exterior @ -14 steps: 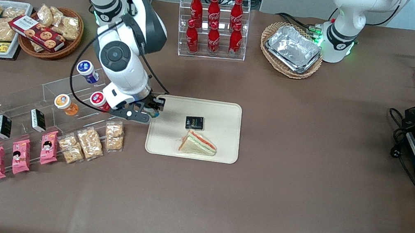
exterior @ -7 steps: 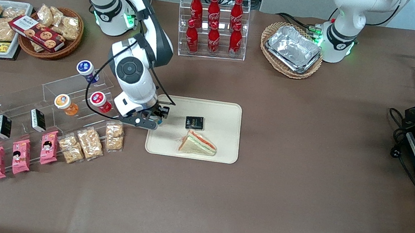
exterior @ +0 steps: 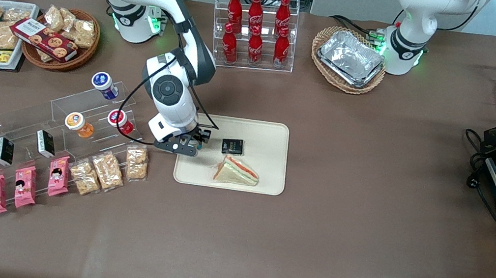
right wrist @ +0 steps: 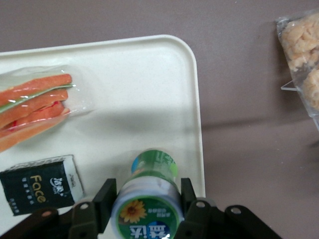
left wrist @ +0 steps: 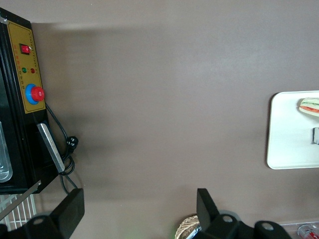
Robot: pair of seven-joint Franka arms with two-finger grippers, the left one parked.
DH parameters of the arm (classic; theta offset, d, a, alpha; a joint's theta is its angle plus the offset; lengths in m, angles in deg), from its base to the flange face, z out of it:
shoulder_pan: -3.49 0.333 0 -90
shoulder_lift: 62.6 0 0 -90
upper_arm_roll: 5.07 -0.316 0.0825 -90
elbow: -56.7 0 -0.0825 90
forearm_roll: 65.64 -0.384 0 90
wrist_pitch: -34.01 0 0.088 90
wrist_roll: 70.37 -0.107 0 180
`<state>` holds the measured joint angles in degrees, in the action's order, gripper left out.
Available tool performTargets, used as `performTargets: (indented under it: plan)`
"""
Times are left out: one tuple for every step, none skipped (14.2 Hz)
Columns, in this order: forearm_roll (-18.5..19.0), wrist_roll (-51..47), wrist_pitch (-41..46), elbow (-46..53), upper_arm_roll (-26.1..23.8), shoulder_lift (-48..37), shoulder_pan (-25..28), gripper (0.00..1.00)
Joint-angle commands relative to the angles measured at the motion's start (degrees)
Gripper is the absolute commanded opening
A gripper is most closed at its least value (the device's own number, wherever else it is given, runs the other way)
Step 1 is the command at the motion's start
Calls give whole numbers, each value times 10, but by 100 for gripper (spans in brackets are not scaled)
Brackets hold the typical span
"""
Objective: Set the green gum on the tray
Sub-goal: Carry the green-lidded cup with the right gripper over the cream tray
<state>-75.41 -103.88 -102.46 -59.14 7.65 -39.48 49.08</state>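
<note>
Gum [right wrist: 149, 194] sits clamped in the end effector [right wrist: 147, 199], hovering above the tray [right wrist: 149, 89], whose sandwich [right wrist: 35, 107] and black packet [right wrist: 42, 184] lie just beside; pickup is done, set-down and release remain.

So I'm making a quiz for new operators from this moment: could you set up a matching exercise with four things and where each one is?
Things:
1. green gum
2. sandwich
3. red gum canister
4. foil trays

Places:
A. in a wicker basket
B. on the clear acrylic shelf
C. held in the gripper above the tray
D. lying on the tray, nearer the front camera than the black packet

Pairs: 1-C, 2-D, 3-B, 4-A
</note>
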Motion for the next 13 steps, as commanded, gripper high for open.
performTargets:
  plan:
    - [-17,0,-17,-6,4,3,5,5]
    - [-17,0,-19,-6,4,3,6,5]
    - [-17,0,-21,-7,4,3,6,5]
    - [-17,0,-25,-6,4,7,6,6]
    - [-17,0,-26,-6,4,9,6,6]
    - [-17,0,-26,-6,4,9,5,7]
    - [-17,0,-25,-6,4,9,5,14]
    - [-17,0,-24,-5,4,9,5,22]
    - [-17,-1,-24,-5,4,8,4,32]
    - [-17,-1,-24,-5,4,8,5,49]
    - [-17,-1,-23,-4,4,6,5,58]
    - [-18,-1,-20,-4,4,3,4,63]
    - [-18,-2,-18,-2,4,1,3,76]
